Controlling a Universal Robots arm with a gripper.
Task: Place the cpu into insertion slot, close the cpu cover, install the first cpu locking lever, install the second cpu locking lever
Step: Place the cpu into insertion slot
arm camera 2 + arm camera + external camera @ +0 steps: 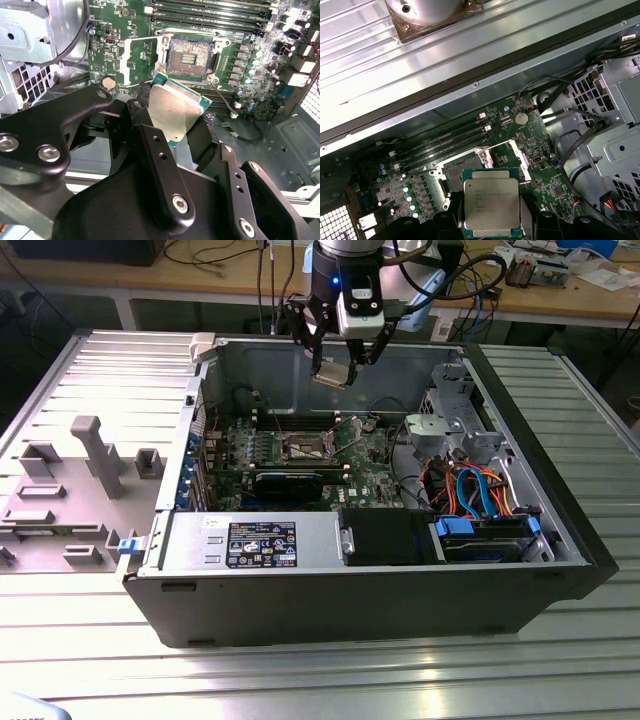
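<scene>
My gripper (333, 368) is shut on the cpu (332, 377) and hangs above the open computer case. The cpu (176, 111) is a thin square chip with a pale metal face and green edge, clamped between the two black fingers (141, 110). In the first wrist view the cpu (490, 202) sits just in front of the insertion slot (460, 172) and hides part of it. The insertion slot (191, 54) is bare, its dark centre showing. Beside it the cpu cover (134, 56) stands flipped open, a silvery frame (512, 156). On the green board, the slot (305, 448) lies below the gripper.
Long memory slots (290, 422) run behind the socket and a black card (290, 483) lies in front of it. A silver drive cage (450, 425) with orange and blue cables (475, 490) occupies the exterior view's right. A grey fixture tray (80, 470) lies outside the case.
</scene>
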